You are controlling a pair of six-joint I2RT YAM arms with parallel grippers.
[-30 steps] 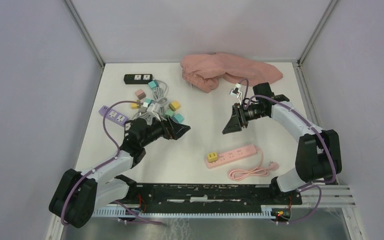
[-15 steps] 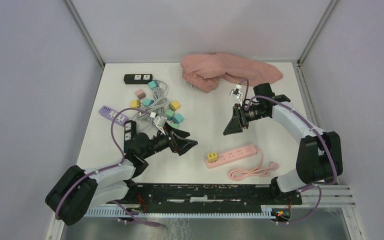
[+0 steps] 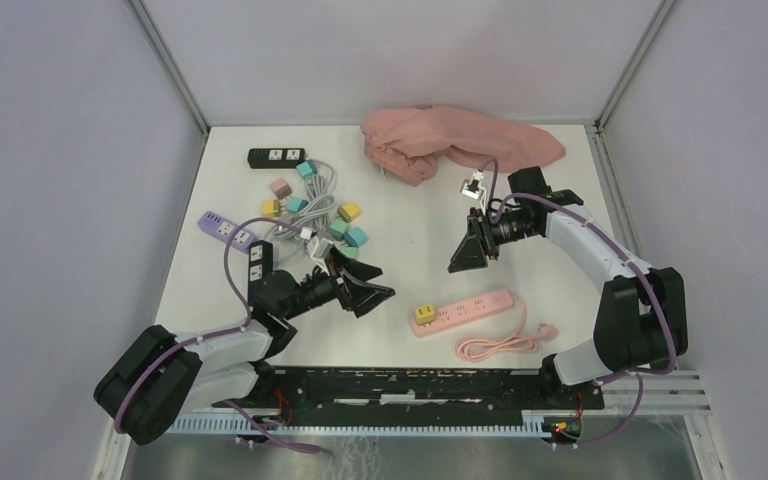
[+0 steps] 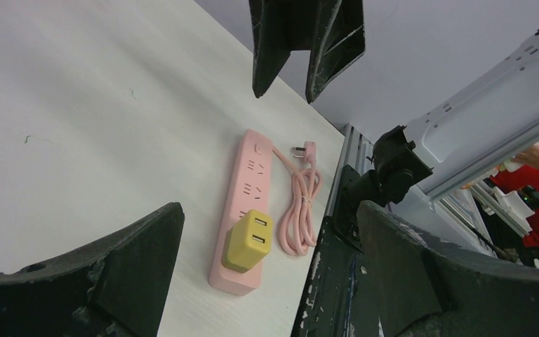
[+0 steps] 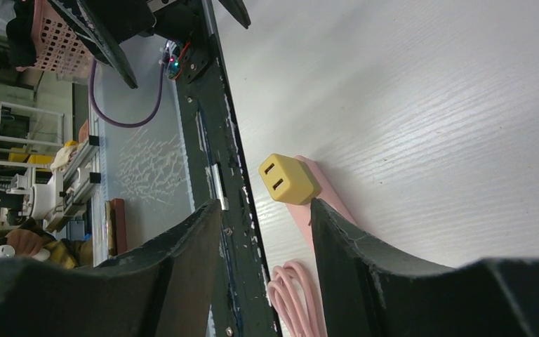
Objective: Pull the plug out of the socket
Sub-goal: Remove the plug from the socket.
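A yellow plug (image 3: 425, 314) sits plugged into the left end of a pink power strip (image 3: 465, 311) near the table's front edge. It also shows in the left wrist view (image 4: 250, 241) and the right wrist view (image 5: 288, 179). The strip's pink cord (image 3: 503, 345) lies coiled in front of it. My left gripper (image 3: 376, 288) is open and empty, just left of the plug. My right gripper (image 3: 460, 255) is open and empty, above and behind the strip.
A tangle of grey cables with coloured plugs (image 3: 312, 212), a purple strip (image 3: 226, 231) and a black strip (image 3: 276, 157) lie at the back left. A pink cloth (image 3: 450, 140) lies at the back. The black base rail (image 3: 410, 385) runs along the front.
My left gripper has moved forward and right, towards the yellow plug. My right gripper has shifted only slightly.
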